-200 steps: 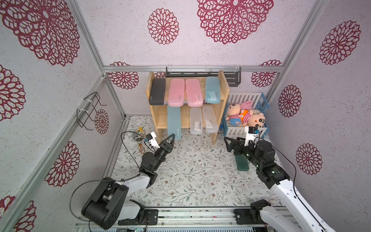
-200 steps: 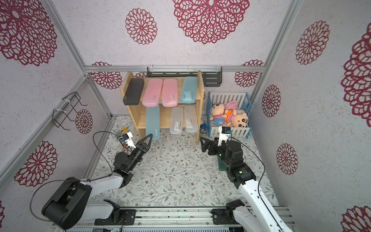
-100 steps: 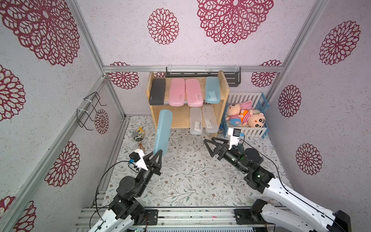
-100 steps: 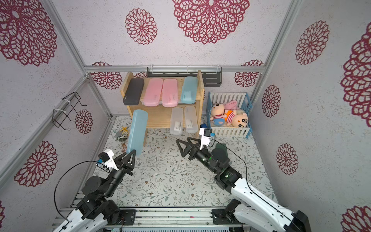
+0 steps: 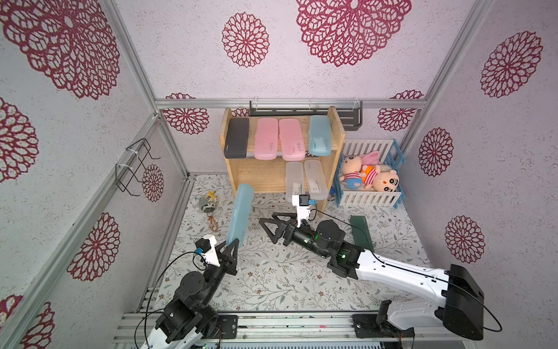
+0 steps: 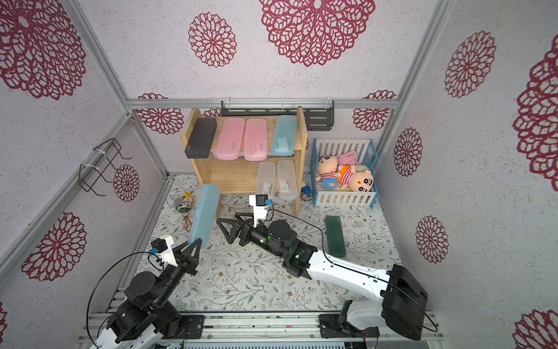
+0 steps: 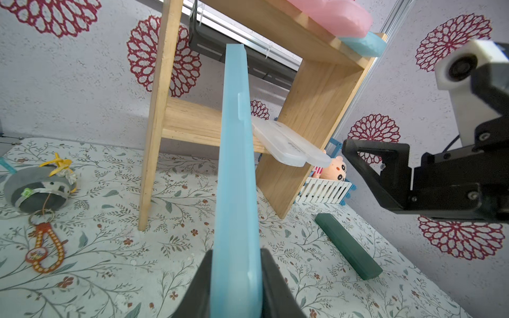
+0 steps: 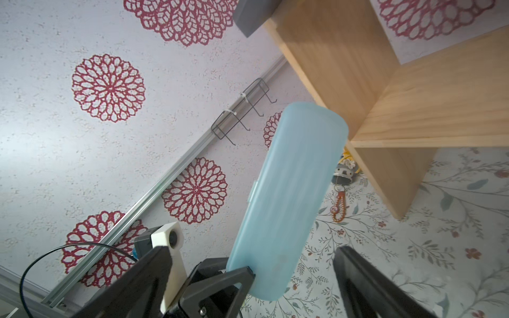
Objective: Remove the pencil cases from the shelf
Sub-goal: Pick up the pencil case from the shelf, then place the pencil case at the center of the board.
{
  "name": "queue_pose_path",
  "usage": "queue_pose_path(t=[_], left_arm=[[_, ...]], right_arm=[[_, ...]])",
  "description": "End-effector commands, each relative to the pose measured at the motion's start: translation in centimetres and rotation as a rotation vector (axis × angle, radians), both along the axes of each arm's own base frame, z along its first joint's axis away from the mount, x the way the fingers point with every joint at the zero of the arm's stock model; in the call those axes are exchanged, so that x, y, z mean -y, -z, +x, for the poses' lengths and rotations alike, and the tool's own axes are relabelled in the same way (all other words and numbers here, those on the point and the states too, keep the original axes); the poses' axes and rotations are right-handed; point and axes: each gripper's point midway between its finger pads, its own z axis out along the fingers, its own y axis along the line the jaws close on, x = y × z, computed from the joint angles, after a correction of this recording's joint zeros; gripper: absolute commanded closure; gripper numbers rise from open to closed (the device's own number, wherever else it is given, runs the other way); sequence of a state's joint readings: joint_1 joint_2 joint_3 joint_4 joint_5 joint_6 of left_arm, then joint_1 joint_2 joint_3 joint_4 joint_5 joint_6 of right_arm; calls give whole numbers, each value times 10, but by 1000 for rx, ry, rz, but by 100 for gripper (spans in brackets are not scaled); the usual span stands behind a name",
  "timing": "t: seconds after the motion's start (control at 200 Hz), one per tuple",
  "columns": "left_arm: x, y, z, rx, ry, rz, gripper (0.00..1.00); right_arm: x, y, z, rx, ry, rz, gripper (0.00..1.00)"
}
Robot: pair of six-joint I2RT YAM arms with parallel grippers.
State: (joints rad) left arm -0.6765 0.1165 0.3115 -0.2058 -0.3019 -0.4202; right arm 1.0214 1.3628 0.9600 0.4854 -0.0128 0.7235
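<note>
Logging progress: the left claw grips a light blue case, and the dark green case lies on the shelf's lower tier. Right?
No: the dark green case lies on the floral mat, off the shelf; a top view shows it. The rest holds.

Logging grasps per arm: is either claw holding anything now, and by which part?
The left claw grips the light blue pencil case by its lower end; the case sticks up from it. The right claw is open, holding nothing.
</note>
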Motion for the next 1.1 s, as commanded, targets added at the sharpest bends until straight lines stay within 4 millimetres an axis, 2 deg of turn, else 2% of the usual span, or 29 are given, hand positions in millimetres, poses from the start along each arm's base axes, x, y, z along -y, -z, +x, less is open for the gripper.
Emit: queue_pose_path(t=[0.0,0.195,0.39,0.845,1.096], left_arm=[[-1,-11,-4,28,4,-6,100],[-4,-14,-6,36,1,-16,100],[-6,-15,-8,44,-2,-23,100],[-10,-14,-11,42,-8,-25,100],[-12,-13,-11,35,-14,-31,100]], right_arm=[[-19,-19,2,-6,-13,74,1],[-51,3,16,-99,-3,31,1],[-63,25,25,-160,41,5,1],[-89,31,26,-165,-9,-13,1],[-104,47,34,-204,4,-77,3]])
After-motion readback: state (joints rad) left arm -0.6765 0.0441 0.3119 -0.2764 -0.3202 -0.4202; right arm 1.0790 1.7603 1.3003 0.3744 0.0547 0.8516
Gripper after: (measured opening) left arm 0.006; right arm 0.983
